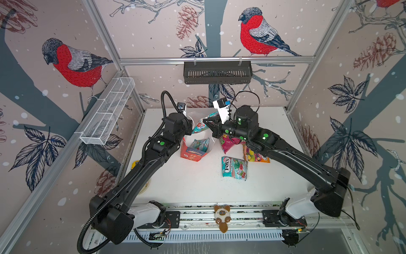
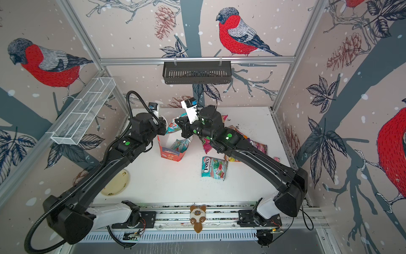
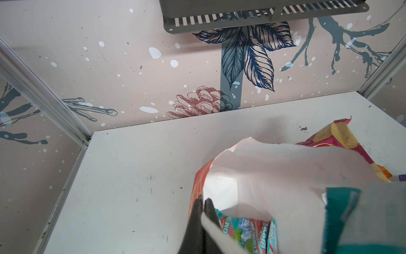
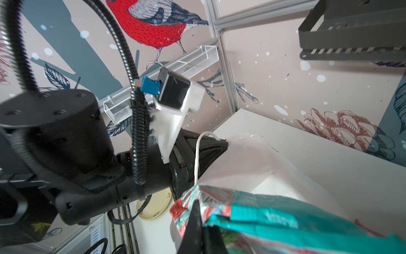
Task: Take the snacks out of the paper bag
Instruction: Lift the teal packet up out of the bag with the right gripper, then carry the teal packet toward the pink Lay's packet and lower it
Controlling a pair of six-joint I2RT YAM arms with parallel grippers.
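Bird-print walls enclose a white bench [image 1: 186, 187], over which both black arms reach from the near rail, elbows bowed outward, wrists meeting above the tall red paper gift bag [image 1: 190, 155], which stands upright mid-bench, long axis vertical, mouth up. On its white rim the left gripper [image 3: 203, 204] has its jaws pinched together, while the right gripper [image 4: 201, 216] has its jaws clamped on a glossy teal candy packet [image 1: 203, 125], tilted just above the mouth; a flat teal FOX'S packet [image 1: 234, 168], a pink chip bag [image 1: 227, 143] and an orange packet [image 1: 256, 157] lie beside the bag
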